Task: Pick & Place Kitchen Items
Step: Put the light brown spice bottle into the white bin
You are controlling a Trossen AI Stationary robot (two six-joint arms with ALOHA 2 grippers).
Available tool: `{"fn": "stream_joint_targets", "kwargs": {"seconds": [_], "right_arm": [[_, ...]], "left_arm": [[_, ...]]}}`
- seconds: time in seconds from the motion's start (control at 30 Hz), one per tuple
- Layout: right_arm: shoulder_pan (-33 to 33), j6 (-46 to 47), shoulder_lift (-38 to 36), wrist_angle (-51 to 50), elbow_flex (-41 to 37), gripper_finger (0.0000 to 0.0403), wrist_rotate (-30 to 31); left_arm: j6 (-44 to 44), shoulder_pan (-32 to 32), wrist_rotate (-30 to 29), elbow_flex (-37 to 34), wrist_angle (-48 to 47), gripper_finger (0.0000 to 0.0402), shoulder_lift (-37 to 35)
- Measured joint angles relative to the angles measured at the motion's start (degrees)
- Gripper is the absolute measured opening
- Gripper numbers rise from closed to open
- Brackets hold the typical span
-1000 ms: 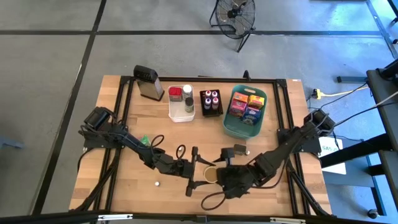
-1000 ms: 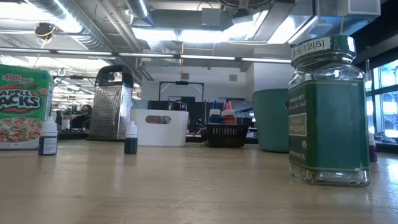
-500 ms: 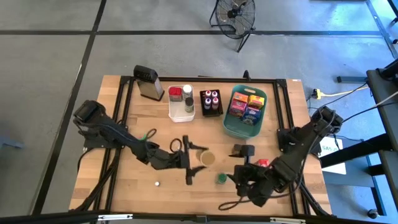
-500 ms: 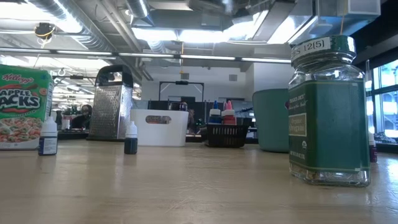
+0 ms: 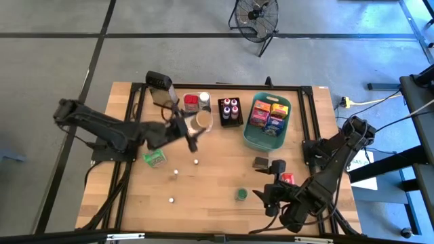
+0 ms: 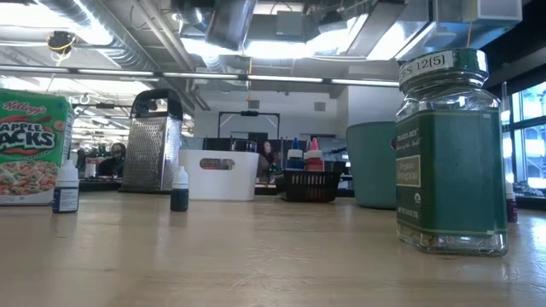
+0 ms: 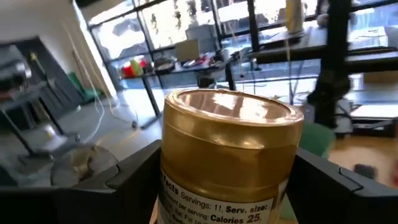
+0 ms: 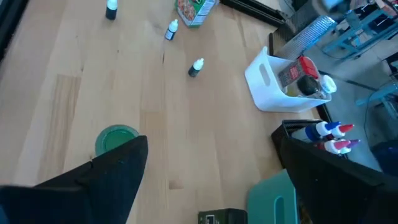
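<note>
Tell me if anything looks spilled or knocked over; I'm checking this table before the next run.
Nothing looks spilled or damaged. The green jar, cereal box and three dropper bottles sit loose on the table. The left pincer holds a gold-lidded jar over the white bin.

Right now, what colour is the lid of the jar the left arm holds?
Gold, a shiny metallic lid on the jar; the left wrist view shows it best.

Bare wood: wide between three small bottles [image 5: 194, 162] and green jar [image 5: 240, 194].
Blocked: white bin [image 5: 197, 126], teal basket [image 5: 251, 139], black tray [image 5: 230, 123] along the far edge.
</note>
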Motion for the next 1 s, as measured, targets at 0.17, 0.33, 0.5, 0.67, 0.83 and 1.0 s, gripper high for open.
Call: {"fn": "stream_joint_targets", "kwargs": {"seconds": [0.17, 0.33, 0.5, 0.67, 0.83, 1.0], "right_arm": [[0.0, -0.6, 0.0, -0.8, 0.0, 0.0369, 0.9], [-0.4, -1.1, 0.0, -4.1, 0.0, 0.0370, 5.2], [-2.7, -1.1, 0.0, -7.1, 0.0, 0.0370, 8.1], [-7.1, -2.8, 0.0, -8.5, 0.0, 0.0370, 8.1], [-11.0, -4.8, 0.0, -8.6, 0.0, 0.0370, 8.0], [-13.3, -6.4, 0.0, -8.3, 0.0, 0.0370, 8.0]], "left_arm": [[-4.6, 10.1, 10.9, -14.7, 17.2, 0.0279, -4.5], [-5.8, 16.2, 14.4, -25.5, 32.9, 0.0279, -4.9], [-7.4, 18.4, 15.6, -30.6, 35.1, 0.0279, -4.6], [-7.4, 21.3, 17.7, -34.0, 39.3, 0.0279, -2.3], [-8.4, 28.5, 27.2, -36.7, 45.8, 0.0279, -0.6], [-9.5, 35.6, 38.5, -37.2, 46.9, 0.0279, 2.1]]}}
